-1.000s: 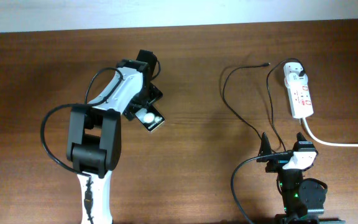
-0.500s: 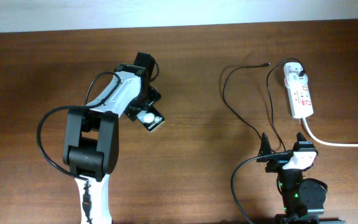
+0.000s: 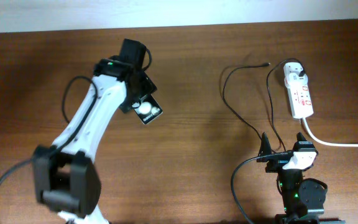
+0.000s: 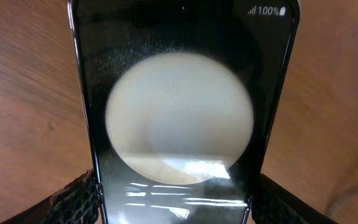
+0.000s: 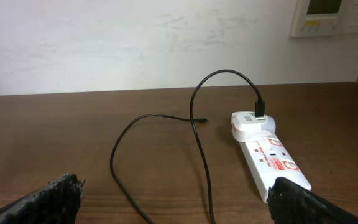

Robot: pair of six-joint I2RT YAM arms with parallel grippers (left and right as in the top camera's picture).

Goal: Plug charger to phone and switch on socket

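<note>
The phone (image 3: 148, 111) is a black slab with a white round spot, left of the table's middle. My left gripper (image 3: 137, 101) is shut on its sides. In the left wrist view the phone (image 4: 179, 93) fills the frame between the fingers (image 4: 73, 199), and my left gripper (image 4: 179, 208) holds its near end. The charger cable (image 3: 229, 99) loops on the right, with its tip (image 3: 266, 63) lying free and its other end at the white adapter (image 3: 296, 73) on the socket (image 3: 301, 96). My right gripper (image 3: 283, 148) is open and empty, near the front edge.
A thick white cord (image 3: 337, 142) runs from the socket to the right edge. In the right wrist view the cable (image 5: 197, 137), the adapter (image 5: 251, 124) and the socket (image 5: 275, 163) lie ahead of my right gripper (image 5: 179, 205). A white wall stands behind the table.
My left arm has stretched out, its elbow swinging toward the front left. The gripper and phone shifted slightly up and left. The right arm has not moved.
</note>
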